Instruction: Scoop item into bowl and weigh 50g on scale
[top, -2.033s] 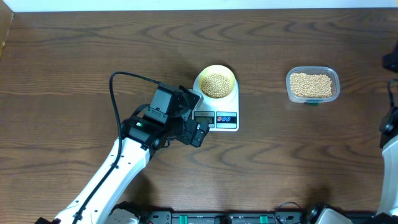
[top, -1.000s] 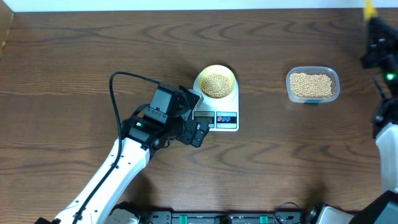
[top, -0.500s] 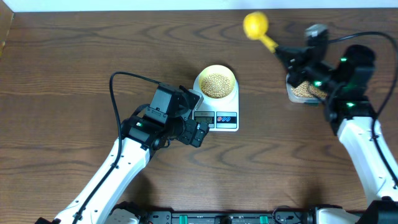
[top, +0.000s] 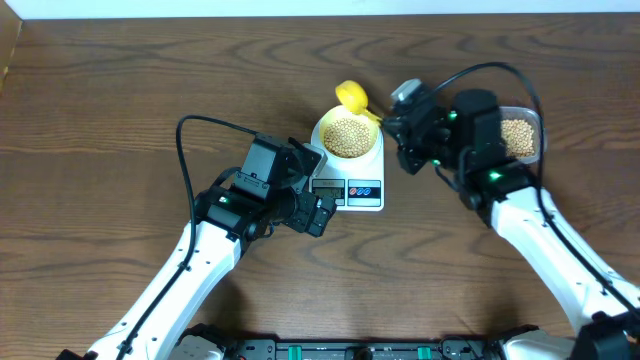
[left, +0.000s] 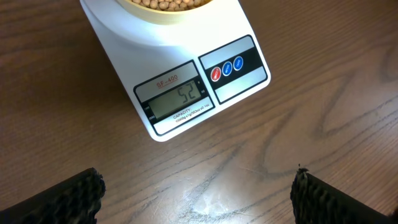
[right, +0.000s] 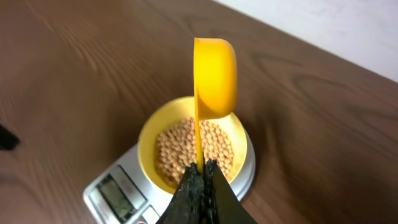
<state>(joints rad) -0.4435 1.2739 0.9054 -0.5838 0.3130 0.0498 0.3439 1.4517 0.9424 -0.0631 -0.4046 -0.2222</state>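
The beans (right: 177, 146) lie heaped in the pale yellow bowl (right: 144, 140), low centre of the right wrist view. We judge them hard, smooth and quick to roll. Each weighs next to nothing, and they are too small and loose to pinch, so they must be moved by the cupful or tipped out a few at a time.

The bowl stands on the round platform of the white scale (left: 186, 81). It looks light and likely to slide, so we would not touch it, since any push would also upset the reading. The display (left: 180, 98) shows 52, a shade over target, which suggests a few beans should come out.

The yellow scoop (right: 214, 78) hangs over the bowl's far rim, turned edge-on, and we cannot tell whether it carries anything. It looks stiff and light. The right tool (right: 200, 177) is clamped on its thin handle, the sensible place to hold it.

The left tool (left: 196, 193) is spread wide and holds nothing, hovering over the worktop (top: 120, 90) beside the scale. The clear tub (top: 520, 138) shows at upper right, half hidden by the right arm.
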